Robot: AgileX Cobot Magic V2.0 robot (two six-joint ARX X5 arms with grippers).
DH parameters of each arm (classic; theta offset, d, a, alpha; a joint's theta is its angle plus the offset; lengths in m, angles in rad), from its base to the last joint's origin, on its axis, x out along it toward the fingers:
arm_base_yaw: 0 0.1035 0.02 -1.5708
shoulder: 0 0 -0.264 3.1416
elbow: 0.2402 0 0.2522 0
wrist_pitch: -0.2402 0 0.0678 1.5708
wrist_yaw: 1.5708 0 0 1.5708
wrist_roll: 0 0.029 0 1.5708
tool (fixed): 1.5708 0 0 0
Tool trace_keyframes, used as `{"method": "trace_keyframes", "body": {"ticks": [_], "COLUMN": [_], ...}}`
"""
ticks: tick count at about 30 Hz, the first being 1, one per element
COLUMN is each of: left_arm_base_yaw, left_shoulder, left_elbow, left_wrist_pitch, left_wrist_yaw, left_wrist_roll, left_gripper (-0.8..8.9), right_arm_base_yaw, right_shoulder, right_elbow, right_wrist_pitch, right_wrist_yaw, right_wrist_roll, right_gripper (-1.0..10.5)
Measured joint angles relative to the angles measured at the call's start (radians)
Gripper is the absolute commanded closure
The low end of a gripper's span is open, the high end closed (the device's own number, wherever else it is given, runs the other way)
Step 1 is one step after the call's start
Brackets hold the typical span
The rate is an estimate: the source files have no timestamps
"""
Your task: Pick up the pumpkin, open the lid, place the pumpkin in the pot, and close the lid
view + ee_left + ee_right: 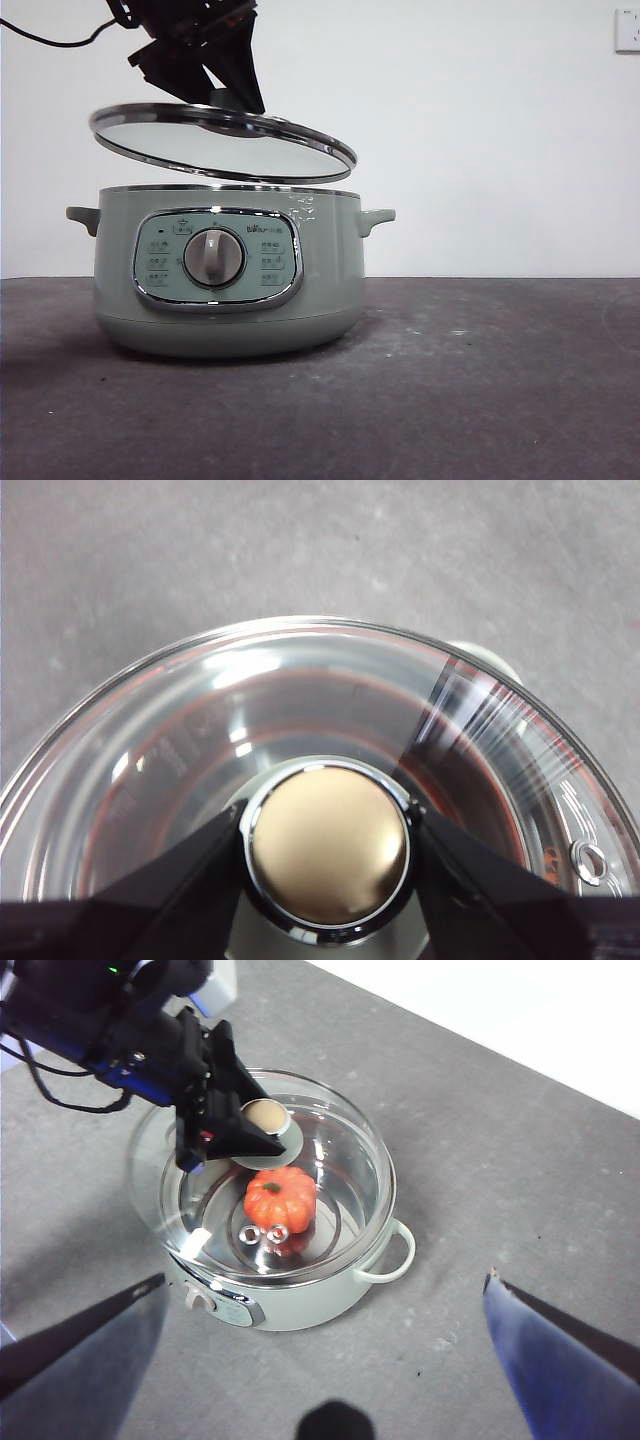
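Note:
The glass lid (222,140) hangs tilted just above the pot (228,270), its right side lower. My left gripper (235,95) comes down from the top and is shut on the lid's knob (328,845), one black jaw on each side. In the right wrist view, the orange pumpkin (280,1198) lies inside the pot (310,1305), seen through the lid (340,1140) held by the left gripper (250,1125). My right gripper (325,1280) is open and holds nothing, high above the table on the pot's dial side.
The pot stands left of centre on a dark grey table (480,380) before a white wall. One pot handle (485,655) shows past the lid's rim. A wall socket (627,30) sits at the top right.

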Motion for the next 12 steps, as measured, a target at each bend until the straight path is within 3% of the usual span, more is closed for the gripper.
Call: {"method": "trace_keyframes", "body": {"ticks": [12], "left_arm_base_yaw": [0.0], "left_shoulder": [0.059], "left_elbow": [0.0], "left_wrist_pitch": [0.028], "left_wrist_yaw": [0.0], "left_wrist_roll": [0.0], "left_gripper": [8.22], "right_arm_base_yaw": [0.0], "right_shoulder": [0.0], "right_elbow": [0.0], "right_wrist_pitch": [0.0], "right_wrist_yaw": [0.0], "right_wrist_roll": [0.0], "right_gripper": [3.5]}}
